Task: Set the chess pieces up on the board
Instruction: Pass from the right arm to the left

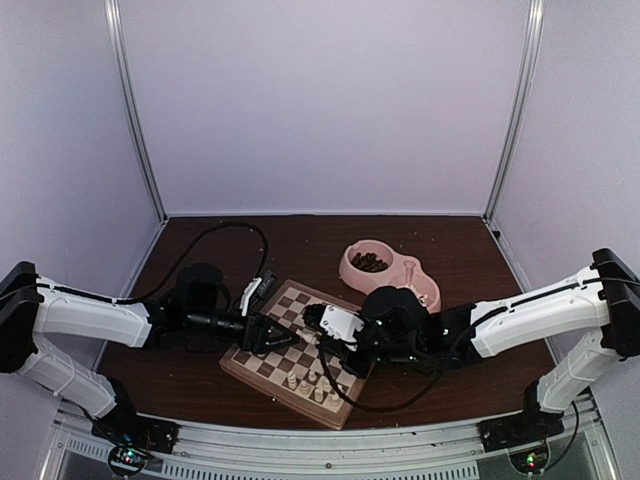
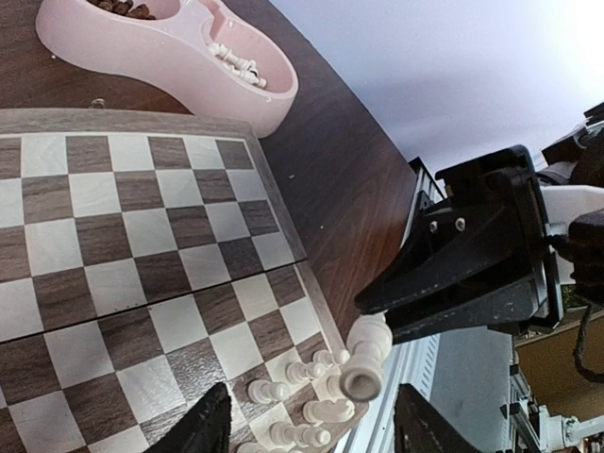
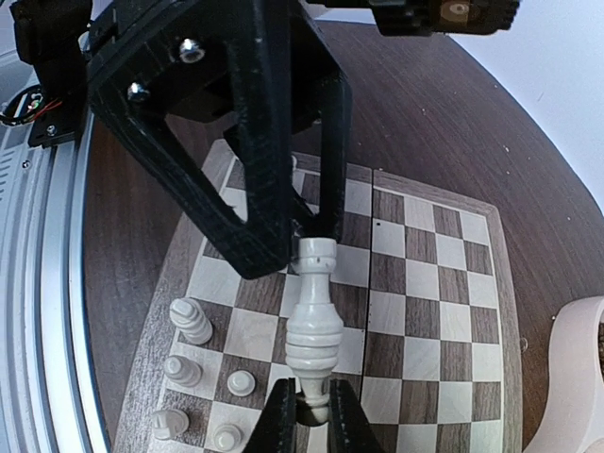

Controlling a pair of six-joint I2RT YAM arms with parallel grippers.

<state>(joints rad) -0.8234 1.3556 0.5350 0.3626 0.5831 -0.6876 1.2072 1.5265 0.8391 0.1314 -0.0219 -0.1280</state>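
Note:
My right gripper (image 3: 314, 398) is shut on the narrow end of a tall cream chess piece (image 3: 314, 326), held above the board (image 3: 425, 283). The same piece (image 2: 364, 359) shows in the left wrist view, sticking out of the black right gripper (image 2: 472, 274). My left gripper (image 2: 311, 392) is open, its fingers (image 3: 269, 198) standing either side of the piece's free end without closing on it. Several cream pieces (image 1: 310, 385) stand on the board's (image 1: 262, 367) near corner, also visible as small figures (image 3: 192, 321) by the rim. Both grippers (image 1: 280, 338) meet over the board's middle.
A pink double bowl (image 1: 425, 277) stands behind the board on the right, with dark pieces (image 1: 370, 262) in one compartment and cream pieces (image 2: 236, 62) in the other. Cables loop above the dark table (image 1: 200, 240). The metal front rail (image 3: 38, 311) runs along the near edge.

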